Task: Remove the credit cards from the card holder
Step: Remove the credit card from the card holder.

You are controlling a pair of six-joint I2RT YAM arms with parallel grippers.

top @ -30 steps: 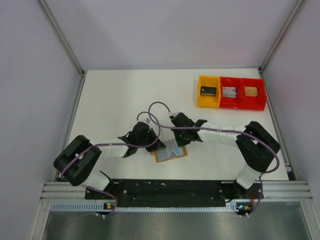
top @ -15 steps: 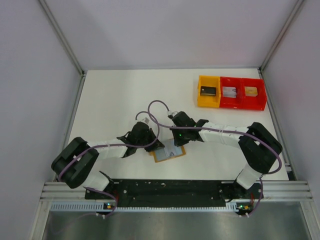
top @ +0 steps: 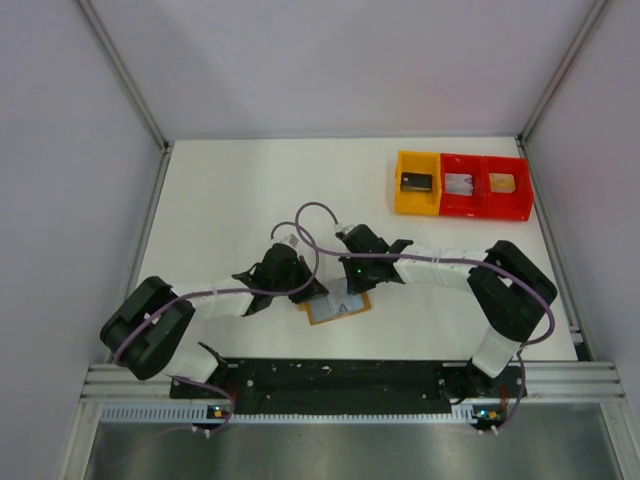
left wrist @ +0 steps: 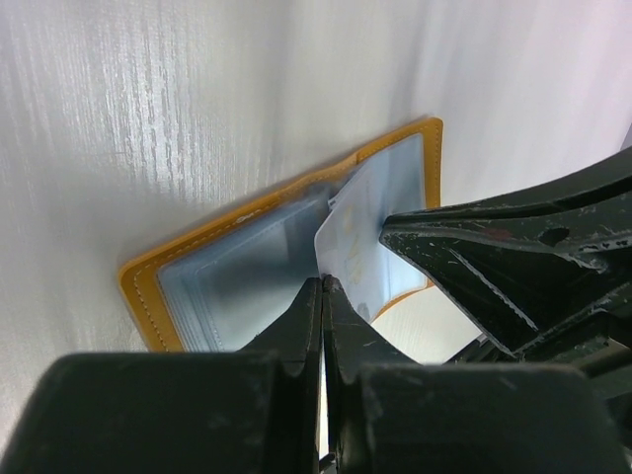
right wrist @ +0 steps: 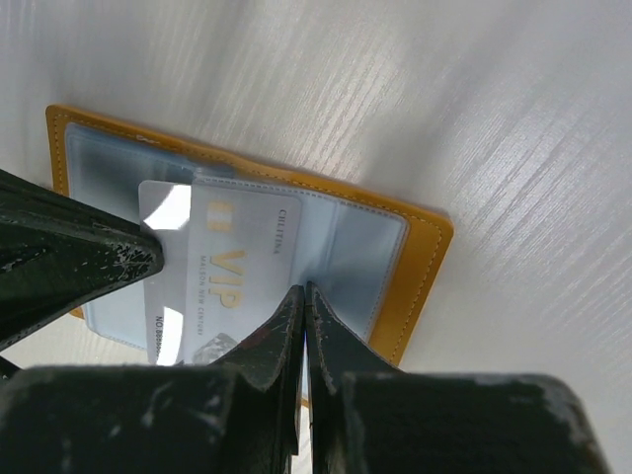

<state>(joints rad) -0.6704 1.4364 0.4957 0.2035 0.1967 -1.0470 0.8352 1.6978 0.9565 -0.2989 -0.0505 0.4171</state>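
Observation:
The card holder (top: 322,317) lies open on the table between my two grippers, tan rim up and grey-blue pockets showing (left wrist: 237,272) (right wrist: 420,267). One pale credit card (right wrist: 232,262) marked VIP sticks partly out of a pocket and also shows in the left wrist view (left wrist: 363,232). My left gripper (left wrist: 323,284) (top: 312,292) is shut with its tips on the card's corner. My right gripper (right wrist: 301,289) (top: 350,284) is shut, its tips pressing down at the card's other edge near the wallet's fold. Another card sticks out from under the VIP card's left edge.
A yellow tray (top: 400,186) and a red double tray (top: 485,215) stand at the back right, each compartment holding a small rectangle. Grey walls enclose the table on the left, right and back. The arm bases line the near edge.
Both grippers stay shut at the wallet. The right gripper and the wallet have shifted slightly left, and the left arm's elbow has dropped back a little.

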